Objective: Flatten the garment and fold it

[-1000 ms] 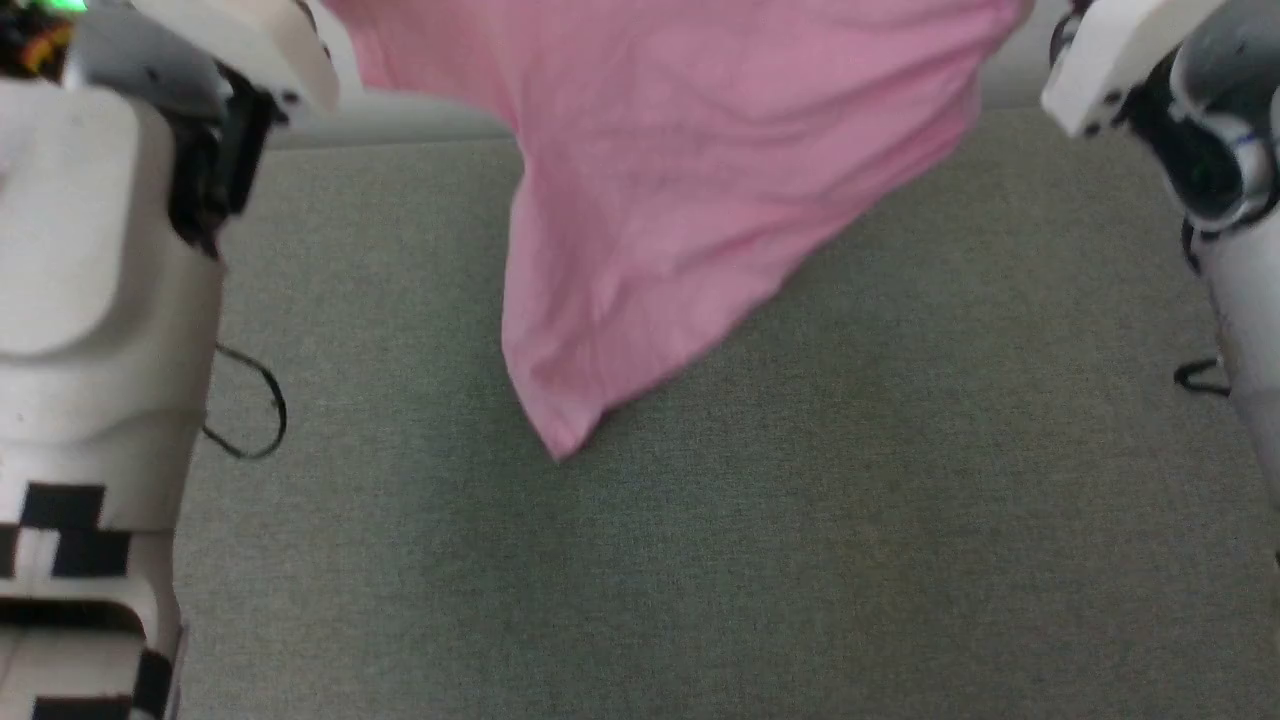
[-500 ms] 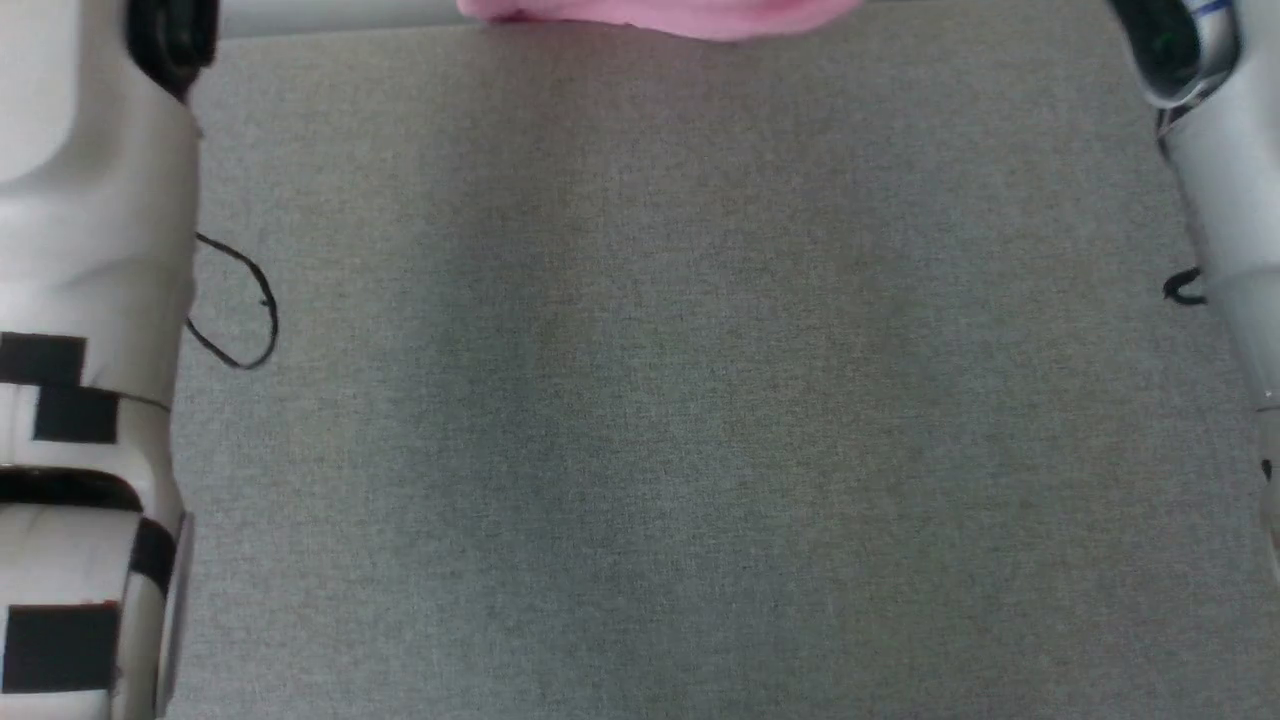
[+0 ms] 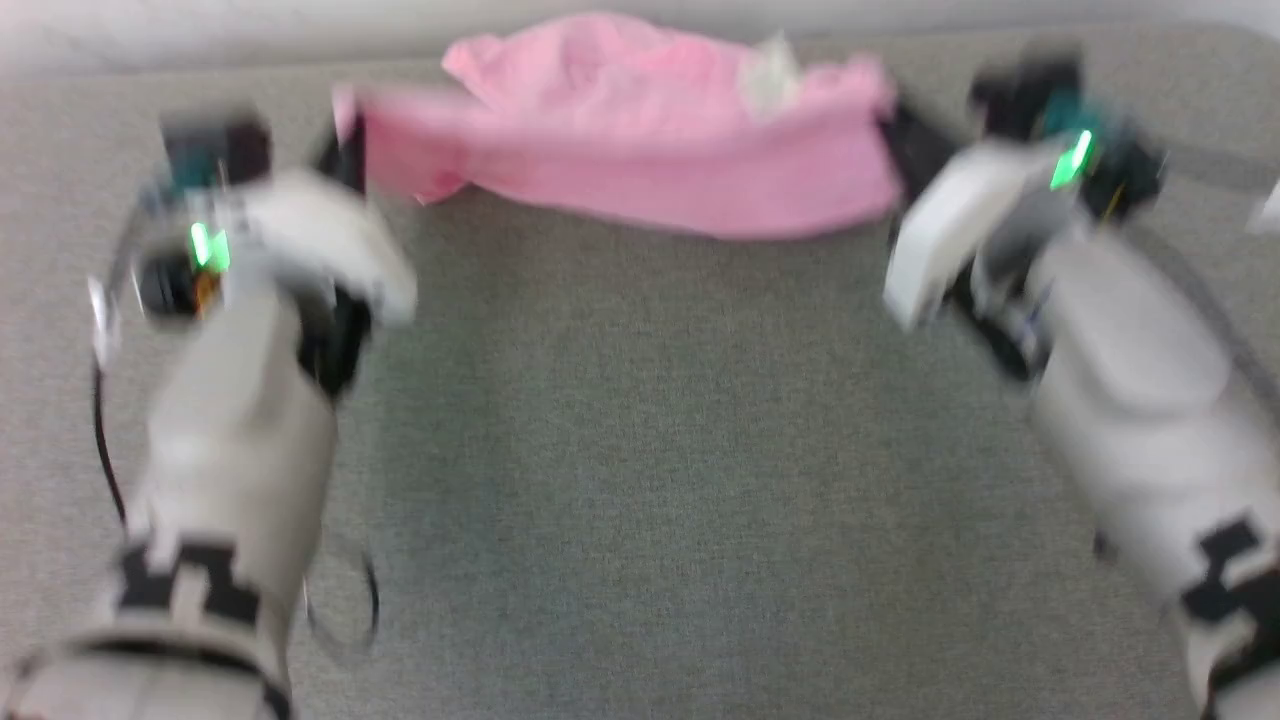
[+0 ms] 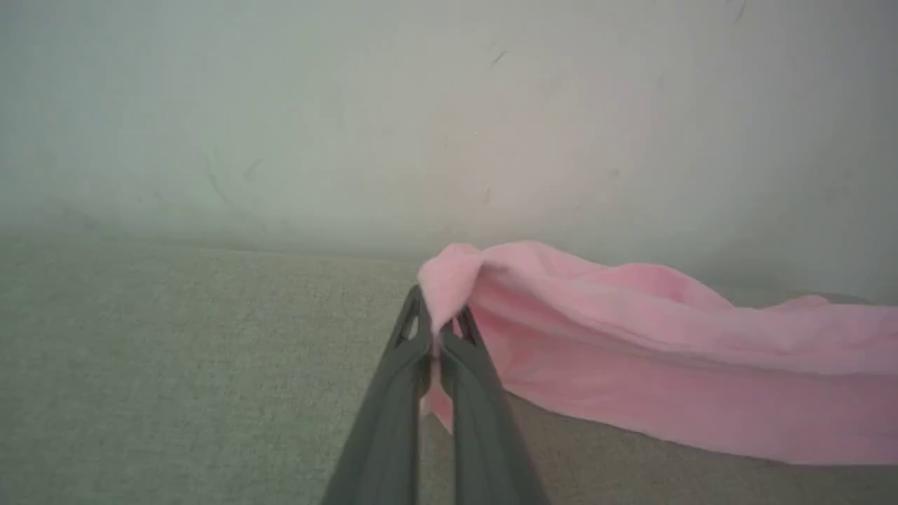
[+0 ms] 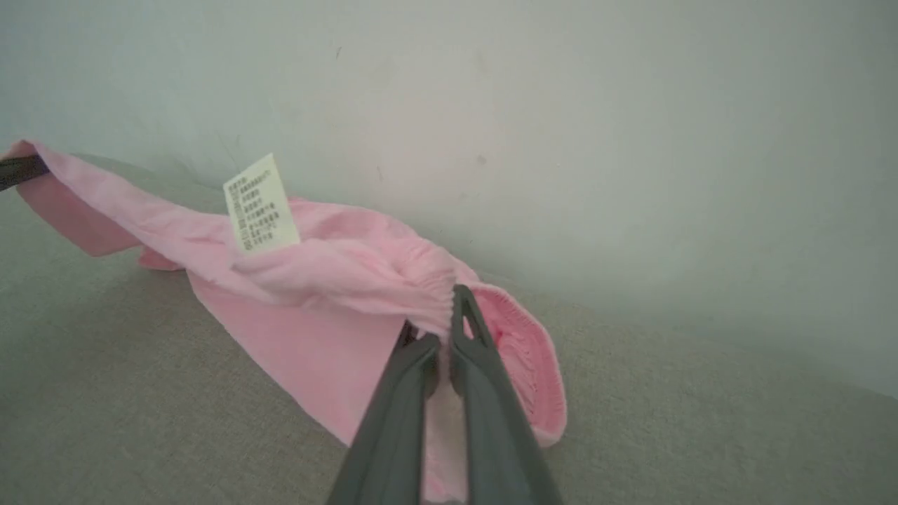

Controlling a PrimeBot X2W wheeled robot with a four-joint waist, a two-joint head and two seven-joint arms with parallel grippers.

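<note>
Head view, garment: the garment [image 3: 640,170] stretches as a pink band between the two grippers at the far side of the grey surface [image 3: 640,480]. Its lower edge sags in the middle. The arms, grippers and held cloth are blurred.
Head view, label: a white label [image 3: 770,80] sticks up from the top edge, nearer the right end.
Head view, left gripper: the left gripper [image 3: 348,165] meets the band's left end. The blur hides how its fingers stand.
Head view, right gripper: the right gripper [image 3: 905,140] meets the band's right end, and is just as blurred.
Head view, arms: the pale left arm [image 3: 240,430] and right arm [image 3: 1130,400] reach up from the lower corners, each with a green light near the wrist.

Left wrist view, left gripper: the left gripper [image 4: 435,315] has its two dark fingers pressed together, with a pinch of pink cloth between the tips.
Left wrist view, garment: the garment [image 4: 666,365] runs from the tips off to the right edge, low by the surface [image 4: 175,351] and close to the pale wall [image 4: 449,105]. Whether it touches the surface cannot be told.

Right wrist view, right gripper: the right gripper [image 5: 438,326] has its fingers closed on the gathered cloth.
Right wrist view, garment: the garment [image 5: 316,315] stretches leftward to the left gripper's dark finger [image 5: 21,170] at the edge of the view.
Right wrist view, ruffled edge: the ruffled edge [image 5: 533,365] curls just right of the fingers.
Right wrist view, label: the label [image 5: 259,203] stands upright on the top fold, its print too small to read.
</note>
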